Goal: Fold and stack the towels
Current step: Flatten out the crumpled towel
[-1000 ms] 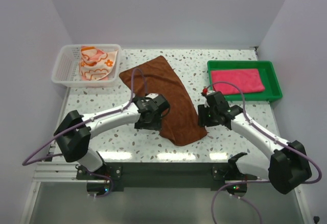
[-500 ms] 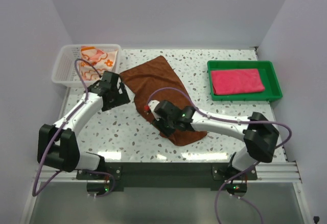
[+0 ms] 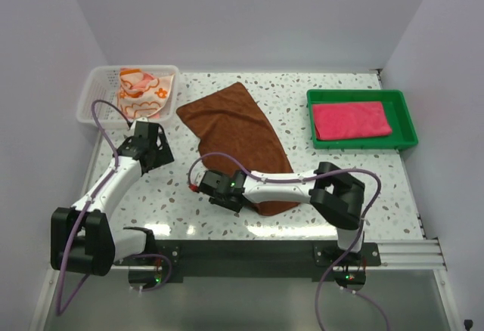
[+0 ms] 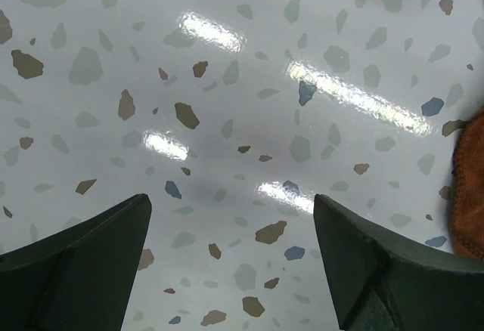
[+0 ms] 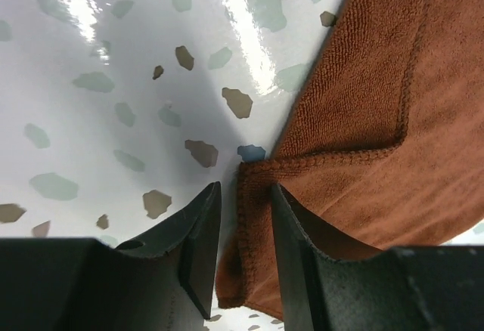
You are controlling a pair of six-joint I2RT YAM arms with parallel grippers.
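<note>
A dark brown towel (image 3: 234,131) lies spread on the table, its near end folded over. My right gripper (image 3: 219,195) points down at that end's left edge. In the right wrist view the gripper (image 5: 244,187) straddles the towel's (image 5: 378,104) hemmed edge, jaws narrow, with a slit of daylight left of the hem. My left gripper (image 3: 153,150) hovers left of the towel. It (image 4: 231,202) is wide open over bare table, with a strip of the towel (image 4: 469,187) at the right border. A hot pink towel (image 3: 352,119) lies folded flat. An orange flowered towel (image 3: 144,93) lies crumpled.
The green tray (image 3: 361,146) at the back right holds the pink towel. The white mesh basket (image 3: 94,100) at the back left holds the flowered towel. The right arm's forearm stretches across the near end of the brown towel.
My left gripper has opened a little wider and drawn back to the left. The right arm swept left across the towel's near end, its jaws narrowing around the edge.
</note>
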